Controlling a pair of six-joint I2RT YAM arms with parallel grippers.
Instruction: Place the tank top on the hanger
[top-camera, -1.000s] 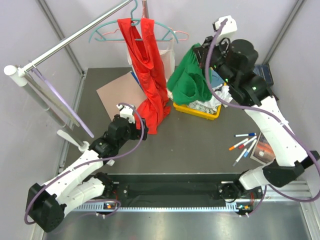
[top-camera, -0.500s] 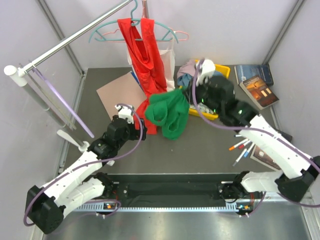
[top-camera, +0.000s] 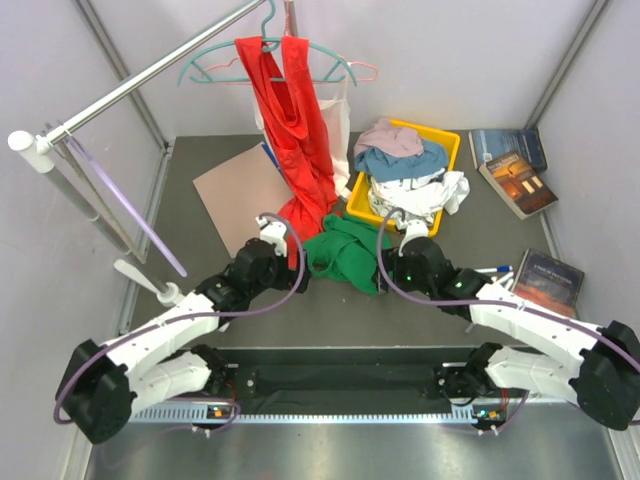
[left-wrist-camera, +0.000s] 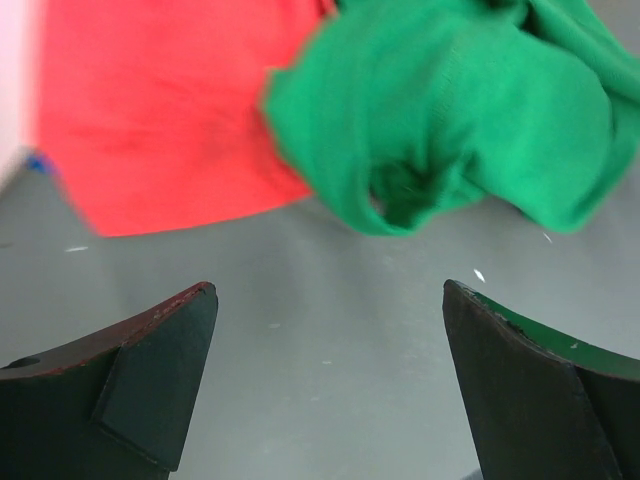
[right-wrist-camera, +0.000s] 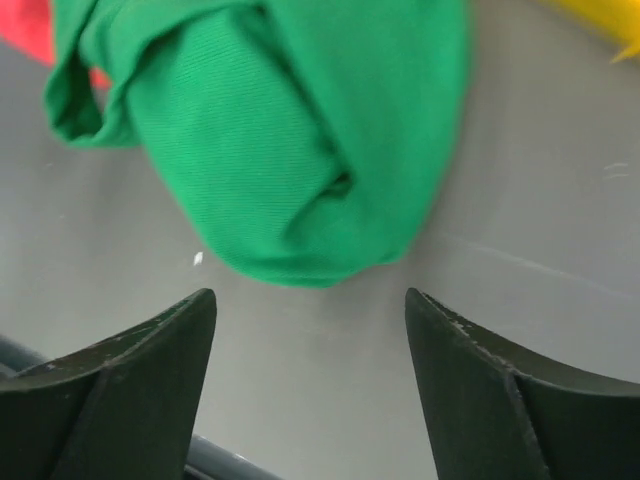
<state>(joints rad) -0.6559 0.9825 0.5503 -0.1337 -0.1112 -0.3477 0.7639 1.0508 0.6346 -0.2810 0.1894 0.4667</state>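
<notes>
The green tank top (top-camera: 345, 255) lies crumpled on the grey table between my two grippers, its left edge against the hem of a red top. My left gripper (top-camera: 298, 276) sits just left of it, open and empty; in the left wrist view the tank top (left-wrist-camera: 450, 130) is a short way ahead of the gripper (left-wrist-camera: 330, 300). My right gripper (top-camera: 384, 268) sits just right of it, also open, with the tank top (right-wrist-camera: 290, 130) just beyond the gripper (right-wrist-camera: 310, 305) and apart from it. The lavender hanger (top-camera: 120, 205) slants down from the rail's left end.
A red tank top (top-camera: 295, 120) hangs on a teal hanger (top-camera: 215, 55) from the metal rail (top-camera: 150, 75), beside a pink hanger (top-camera: 365, 70). A yellow bin (top-camera: 452, 140) of clothes stands behind. Cardboard (top-camera: 235, 190) lies at the left, books (top-camera: 510, 165) at the right.
My right arm swung down from above the bin to the table with the green tank top, then opened and let it go. My left gripper moved slightly right toward it.
</notes>
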